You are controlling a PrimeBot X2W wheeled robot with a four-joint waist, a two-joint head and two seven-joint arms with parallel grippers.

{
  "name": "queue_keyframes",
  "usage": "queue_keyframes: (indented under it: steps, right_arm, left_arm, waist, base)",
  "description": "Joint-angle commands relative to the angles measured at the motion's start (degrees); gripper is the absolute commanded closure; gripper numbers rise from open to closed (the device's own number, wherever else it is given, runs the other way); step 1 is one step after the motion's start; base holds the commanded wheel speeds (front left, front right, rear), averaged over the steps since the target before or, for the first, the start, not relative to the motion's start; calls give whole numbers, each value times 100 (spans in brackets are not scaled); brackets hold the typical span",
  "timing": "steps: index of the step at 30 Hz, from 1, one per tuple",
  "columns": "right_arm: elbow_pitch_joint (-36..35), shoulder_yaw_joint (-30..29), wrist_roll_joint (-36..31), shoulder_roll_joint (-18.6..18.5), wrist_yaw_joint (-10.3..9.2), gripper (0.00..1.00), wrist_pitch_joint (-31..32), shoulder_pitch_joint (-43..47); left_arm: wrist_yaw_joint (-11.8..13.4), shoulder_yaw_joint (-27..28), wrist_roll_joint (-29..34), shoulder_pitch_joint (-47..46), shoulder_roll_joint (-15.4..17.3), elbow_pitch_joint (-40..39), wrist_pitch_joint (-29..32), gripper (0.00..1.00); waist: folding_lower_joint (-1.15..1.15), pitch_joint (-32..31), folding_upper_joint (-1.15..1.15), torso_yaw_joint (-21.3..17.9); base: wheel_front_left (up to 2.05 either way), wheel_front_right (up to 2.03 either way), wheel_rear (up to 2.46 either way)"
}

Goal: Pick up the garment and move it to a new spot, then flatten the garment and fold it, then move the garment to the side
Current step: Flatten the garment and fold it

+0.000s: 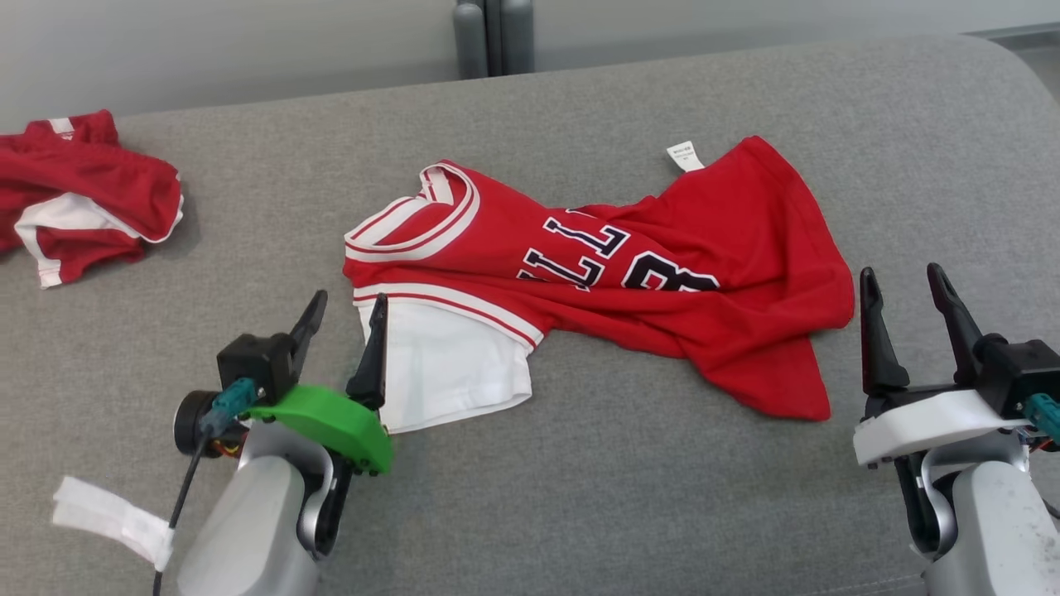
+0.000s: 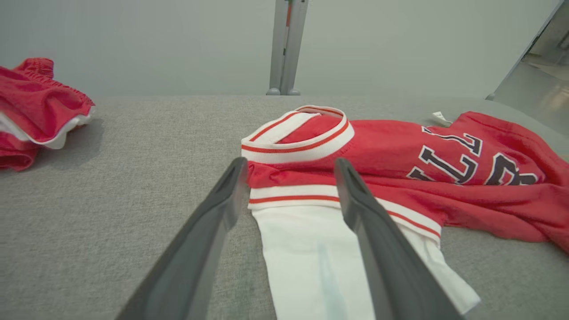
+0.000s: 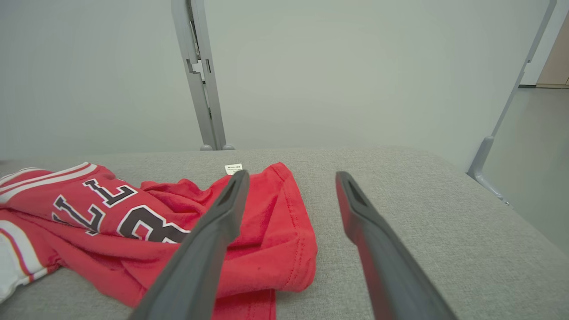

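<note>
Left gripper [image 1: 349, 305]: jaws are standing spread, gripping nothing, straddling the white sleeve [image 1: 447, 364] of the red jersey [image 1: 662, 248] (dark lettering facing up), which is lying crumpled at the middle of the gray cushion [image 1: 621, 480]. Right gripper [image 1: 901, 277], likewise spread and empty, is hovering beside the hem. A second red garment [image 1: 83, 190] is lying far left.
</note>
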Motion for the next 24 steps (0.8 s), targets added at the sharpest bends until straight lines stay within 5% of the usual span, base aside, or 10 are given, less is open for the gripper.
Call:
queue_keyframes:
  steps: [1,10,24]
  right_arm:
    - [13,42,43,-14,-6,0,-27,126]
    - [110,382,179,-17,-6,0,-28,419]
    - [226,522,287,-16,-6,0,-29,817]
  left_arm:
    - [-20,98,58,227,-12,-213,-17,0]
    - [12,718,381,1405,-276,-1302,-18,0]
    - [-15,1103,542,2220,-469,-1704,-18,0]
  waist:
    - [0,-164,0,138]
    - [0,-543,0,373]
    - [0,-807,0,482]
  base:
    - [0,0,0]
    - [0,0,0]
    - [0,0,0]
